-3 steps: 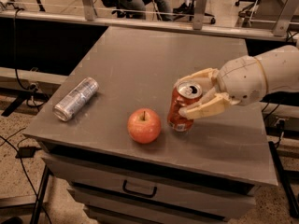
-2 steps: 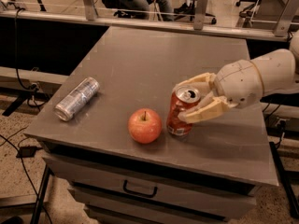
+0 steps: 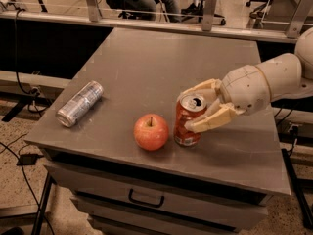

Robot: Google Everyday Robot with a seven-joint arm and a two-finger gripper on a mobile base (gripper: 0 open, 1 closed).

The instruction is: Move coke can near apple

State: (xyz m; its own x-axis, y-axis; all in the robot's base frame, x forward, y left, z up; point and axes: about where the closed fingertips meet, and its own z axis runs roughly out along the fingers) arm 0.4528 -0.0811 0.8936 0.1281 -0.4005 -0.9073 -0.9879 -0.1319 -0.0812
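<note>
The coke can [image 3: 188,124] stands upright on the grey table [image 3: 146,67], close to the right of the apple [image 3: 151,131], with a narrow gap between them. The can is red-orange with a silver top; the apple is round and red-orange with a dark stem. My gripper [image 3: 186,111] reaches in from the right, its two cream fingers [image 3: 211,120] opening around the can's upper half, one behind it and one in front. The can's right side is partly hidden by the fingers.
A longer silver-grey can [image 3: 80,103] lies on its side near the table's left edge. The table front has a drawer with a handle [image 3: 145,199]. A railing and seated people's legs are behind the table. Cables lie on the floor at left.
The gripper has lowered the coke can a little beside the apple and is now opening. The apple and silver can have not moved.
</note>
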